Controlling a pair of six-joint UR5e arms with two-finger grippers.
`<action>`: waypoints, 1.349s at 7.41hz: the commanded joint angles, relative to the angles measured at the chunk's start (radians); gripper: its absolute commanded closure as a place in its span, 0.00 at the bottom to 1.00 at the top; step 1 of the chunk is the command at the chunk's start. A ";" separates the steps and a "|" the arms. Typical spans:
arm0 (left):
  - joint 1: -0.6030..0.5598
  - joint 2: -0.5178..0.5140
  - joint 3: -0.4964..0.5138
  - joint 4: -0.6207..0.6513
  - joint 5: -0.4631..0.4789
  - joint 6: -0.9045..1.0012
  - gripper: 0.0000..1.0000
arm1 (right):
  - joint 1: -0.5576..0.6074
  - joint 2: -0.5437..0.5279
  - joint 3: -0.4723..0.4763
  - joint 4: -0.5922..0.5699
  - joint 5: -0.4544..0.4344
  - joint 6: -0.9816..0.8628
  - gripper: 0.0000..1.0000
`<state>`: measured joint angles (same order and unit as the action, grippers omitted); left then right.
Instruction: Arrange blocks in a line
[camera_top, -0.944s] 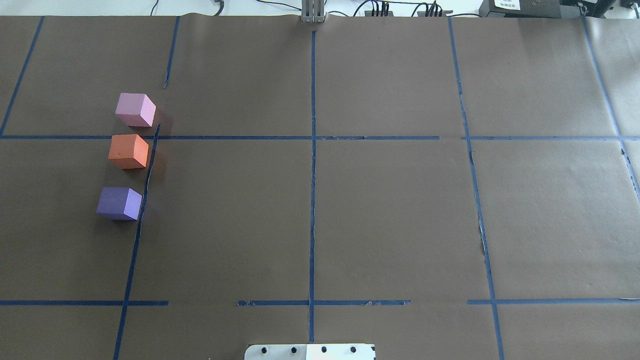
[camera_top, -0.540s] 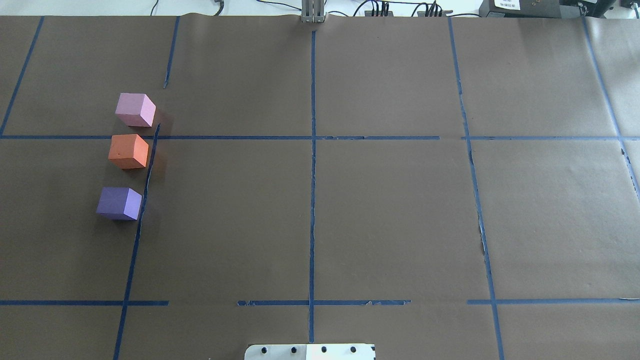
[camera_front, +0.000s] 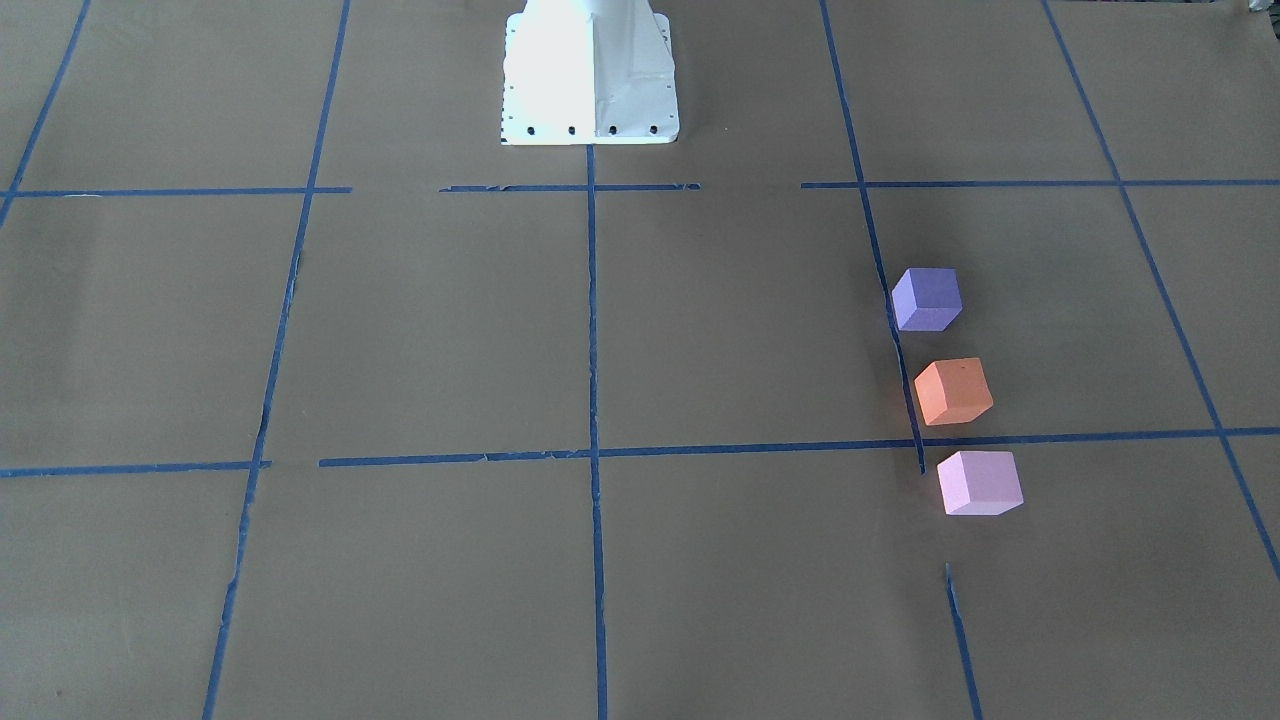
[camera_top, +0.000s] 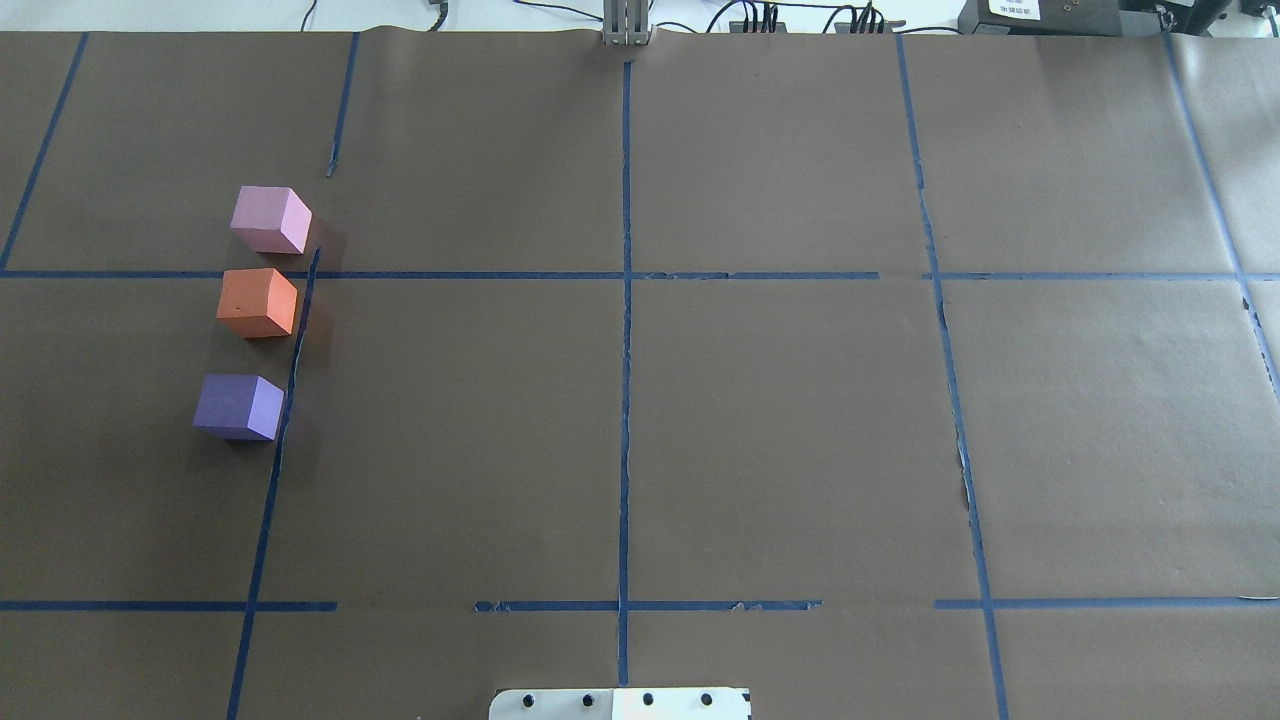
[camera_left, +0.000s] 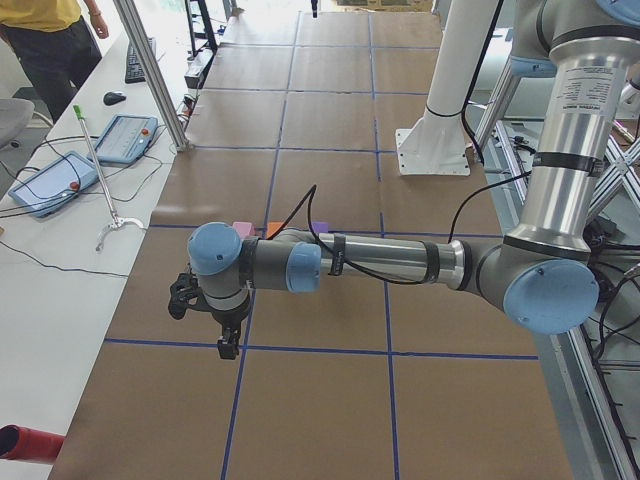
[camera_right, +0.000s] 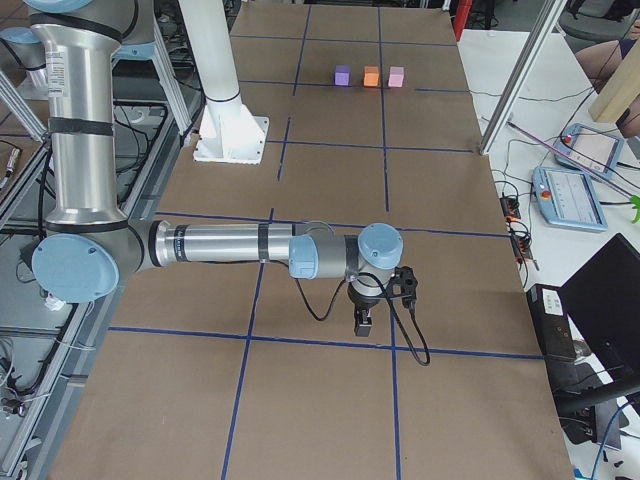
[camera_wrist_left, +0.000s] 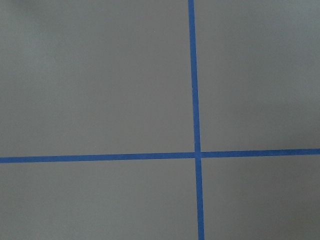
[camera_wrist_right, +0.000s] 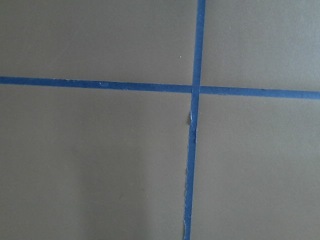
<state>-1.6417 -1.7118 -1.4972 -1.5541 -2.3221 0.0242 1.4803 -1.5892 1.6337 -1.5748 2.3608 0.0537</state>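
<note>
Three cubes stand in a row on the brown paper, apart from each other, on my left side in the overhead view: the pink block (camera_top: 270, 219) farthest, the orange block (camera_top: 258, 301) in the middle, the purple block (camera_top: 239, 406) nearest. They also show in the front view: the purple (camera_front: 926, 298), the orange (camera_front: 953, 391), the pink (camera_front: 979, 482). My left gripper (camera_left: 228, 346) shows only in the exterior left view, away from the blocks, and I cannot tell its state. My right gripper (camera_right: 363, 323) shows in the exterior right view and at the top edge of the exterior left view, far from the blocks (camera_right: 371, 75), state unclear.
Blue tape lines (camera_top: 625, 300) divide the paper into squares. The white robot base (camera_front: 590, 75) stands at the table's near edge. Tablets and cables (camera_right: 570, 195) lie on the white bench beyond the far edge. Both wrist views show only paper and tape crossings.
</note>
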 joint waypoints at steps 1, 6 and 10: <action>-0.012 0.040 -0.026 -0.001 -0.002 0.000 0.00 | 0.000 0.000 0.000 -0.001 0.000 0.000 0.00; -0.012 0.077 -0.077 0.011 -0.002 -0.004 0.00 | 0.000 0.000 0.000 -0.001 0.000 0.000 0.00; -0.012 0.081 -0.087 0.063 -0.003 -0.013 0.00 | 0.000 0.000 0.000 -0.001 0.000 0.000 0.00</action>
<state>-1.6537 -1.6303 -1.5774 -1.5251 -2.3253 0.0118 1.4803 -1.5892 1.6337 -1.5742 2.3608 0.0537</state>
